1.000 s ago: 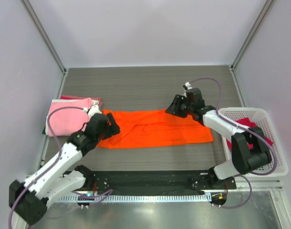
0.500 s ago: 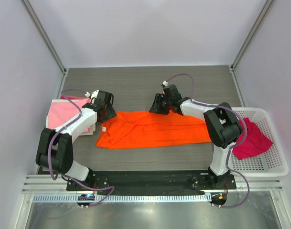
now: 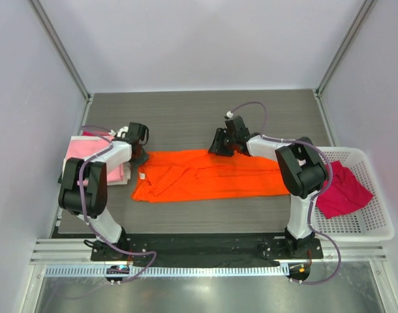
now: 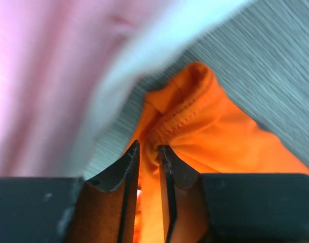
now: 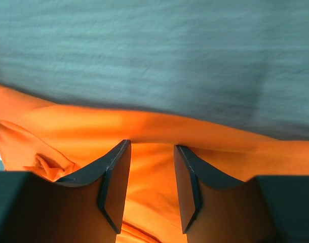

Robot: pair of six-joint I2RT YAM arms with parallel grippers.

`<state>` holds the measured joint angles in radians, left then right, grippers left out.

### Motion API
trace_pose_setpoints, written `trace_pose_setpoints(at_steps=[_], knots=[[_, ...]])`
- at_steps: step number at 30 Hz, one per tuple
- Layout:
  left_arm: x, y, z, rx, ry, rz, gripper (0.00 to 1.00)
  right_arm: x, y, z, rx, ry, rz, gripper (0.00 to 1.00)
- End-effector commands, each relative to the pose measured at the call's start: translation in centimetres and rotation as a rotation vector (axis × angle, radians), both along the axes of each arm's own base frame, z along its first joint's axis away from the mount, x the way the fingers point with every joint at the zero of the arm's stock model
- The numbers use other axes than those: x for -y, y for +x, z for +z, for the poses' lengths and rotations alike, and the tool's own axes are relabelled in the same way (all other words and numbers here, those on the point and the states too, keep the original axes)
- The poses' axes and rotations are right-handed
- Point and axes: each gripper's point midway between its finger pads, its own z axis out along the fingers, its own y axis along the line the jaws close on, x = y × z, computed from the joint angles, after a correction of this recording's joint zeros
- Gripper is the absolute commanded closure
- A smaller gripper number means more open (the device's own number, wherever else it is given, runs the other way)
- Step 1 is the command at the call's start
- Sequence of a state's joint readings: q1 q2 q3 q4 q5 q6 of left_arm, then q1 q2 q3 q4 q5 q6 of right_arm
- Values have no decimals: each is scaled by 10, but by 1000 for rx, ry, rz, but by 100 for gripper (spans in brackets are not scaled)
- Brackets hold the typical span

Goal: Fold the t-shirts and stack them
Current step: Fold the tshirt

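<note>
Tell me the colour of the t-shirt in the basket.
That t-shirt is dark pink-red, seen best from the top external view.

No legible text, labels, brands, numbers or signs anywhere.

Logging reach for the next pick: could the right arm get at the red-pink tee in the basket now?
Probably yes: the tee lies uncovered in the open basket beside that arm's base.

Bare grey tabletop [image 3: 186, 114] lay open behind the orange t-shirt [image 3: 212, 179]; folded pink t-shirts [image 3: 78, 155] crowded its left end, white basket [image 3: 348, 236] blocked the right, enclosure walls [image 3: 199, 45] hemmed the far edge
</note>
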<state>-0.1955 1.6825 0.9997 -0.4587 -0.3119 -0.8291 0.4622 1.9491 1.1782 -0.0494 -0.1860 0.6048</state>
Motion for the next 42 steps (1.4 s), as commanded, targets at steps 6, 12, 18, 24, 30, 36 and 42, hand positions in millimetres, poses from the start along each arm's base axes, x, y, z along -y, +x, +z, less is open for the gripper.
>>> trace_pose_setpoints(at_steps=[6,12,18,24,30,36,42], knots=[[-28,3,8,73,25,119,93,51,26,-19,-17,-74,-116,54],[-3,20,47,210,-61,-14,47,35,27,21,69,2,-21,38],[22,29,95,331,-125,-111,35,1,17,80,189,196,142,38],[75,29,89,304,-349,-222,37,-48,-4,109,244,366,357,39],[94,36,62,243,-426,-218,41,-106,-29,93,202,428,541,43],[96,42,39,152,-388,-244,43,-144,-43,79,197,462,663,43],[91,39,11,50,-348,-233,45,-164,-50,50,130,494,720,43]])
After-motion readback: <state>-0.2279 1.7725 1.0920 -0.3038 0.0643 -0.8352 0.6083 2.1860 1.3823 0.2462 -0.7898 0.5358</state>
